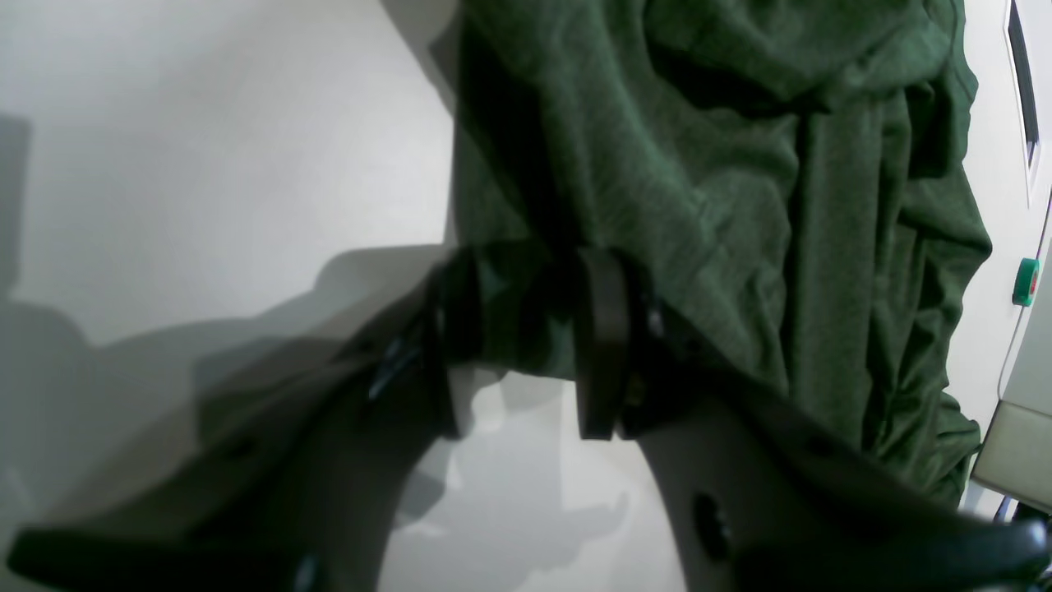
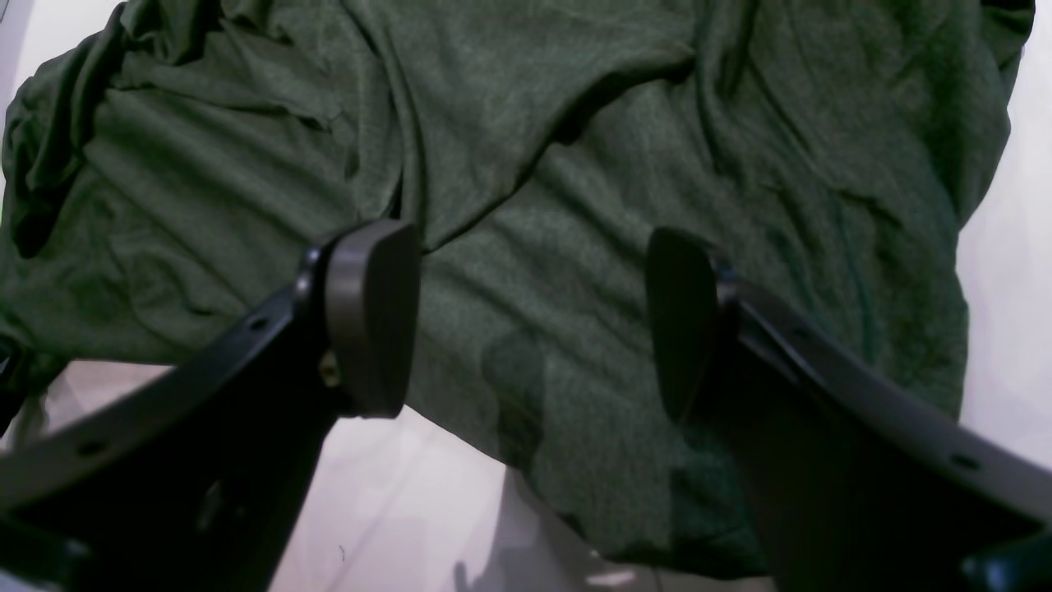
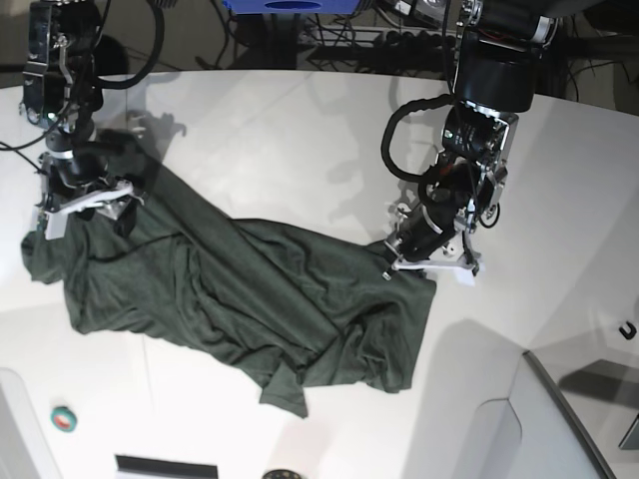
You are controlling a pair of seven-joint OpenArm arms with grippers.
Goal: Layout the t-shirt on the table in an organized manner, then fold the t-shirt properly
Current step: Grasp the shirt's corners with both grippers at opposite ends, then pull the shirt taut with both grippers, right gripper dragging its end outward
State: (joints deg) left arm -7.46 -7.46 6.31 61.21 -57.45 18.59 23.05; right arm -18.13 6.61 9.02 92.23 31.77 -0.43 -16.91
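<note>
The white table carries the crumpled dark green t-shirt; a small green tape roll lies near its front edge.

The green shirt fills the picture from 12 to 4 o'clock, all wrinkly. The white worktop lies at 9 to 11 o'clock, with dark shadows on it. The left gripper reaches up from 6 o'clock. Its two black fingers have a bit of the shirt's edge between them.
</note>
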